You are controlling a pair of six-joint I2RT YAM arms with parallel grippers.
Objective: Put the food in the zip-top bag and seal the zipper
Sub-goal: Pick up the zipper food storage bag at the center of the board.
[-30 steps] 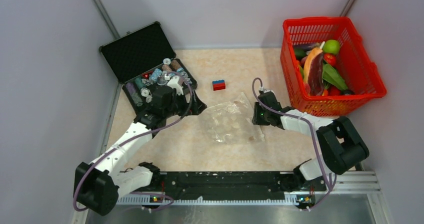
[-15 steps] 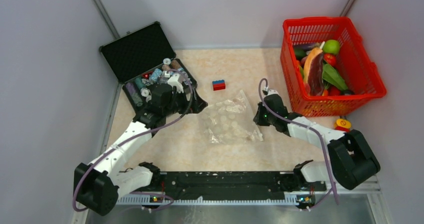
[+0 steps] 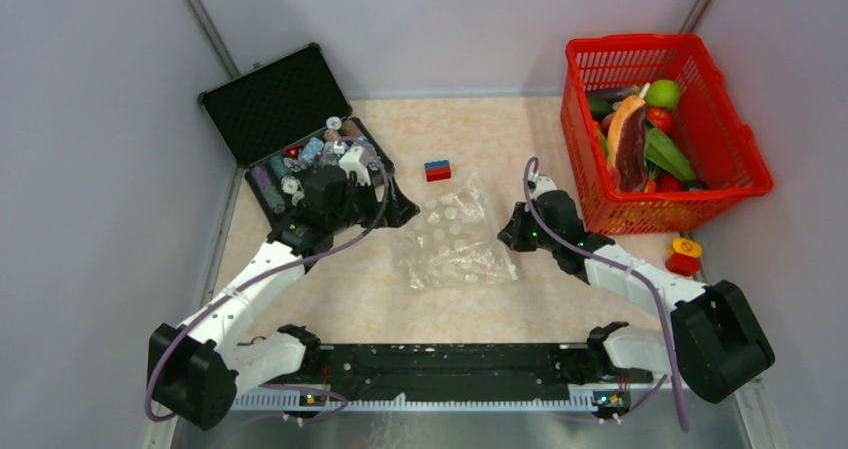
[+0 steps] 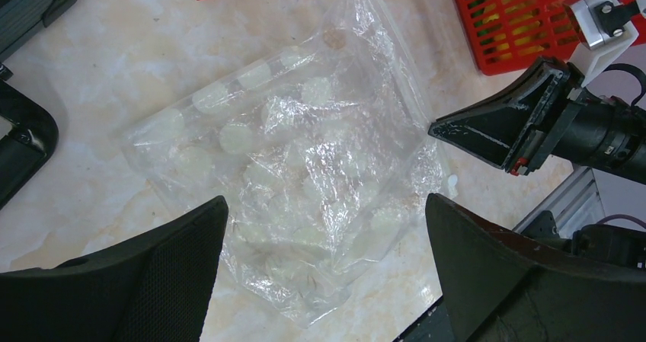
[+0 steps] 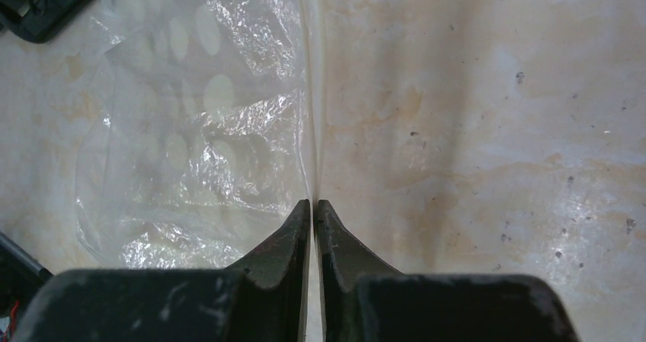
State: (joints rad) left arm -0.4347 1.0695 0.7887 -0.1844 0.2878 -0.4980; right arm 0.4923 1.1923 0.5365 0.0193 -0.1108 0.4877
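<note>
So, surface: you work on a glossy beige marbled table [image 3: 480, 129], boxed by plain grey walls [image 3: 90, 169].
Bag: your clear, crinkly zip-top bag [image 3: 452, 244] lies flat mid-table, between both arms.
Right gripper [image 5: 314, 205]: pressed together on the whitish zipper [image 5: 314, 91] strip.
Left gripper [image 4: 326, 201]: spread wide above the bag.
Food [image 3: 630, 144]: piled in the red mesh basket [image 3: 740, 154], far right.
Nearby: red-and-blue brick [image 3: 437, 170], open black case [image 3: 275, 104].

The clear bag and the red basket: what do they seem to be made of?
The clear bag looks like thin glossy plastic film: see-through, crinkled, with bright glints. The red basket seems rigid moulded plastic, fairly matte: even colour, a regular grid of holes in its walls.
</note>
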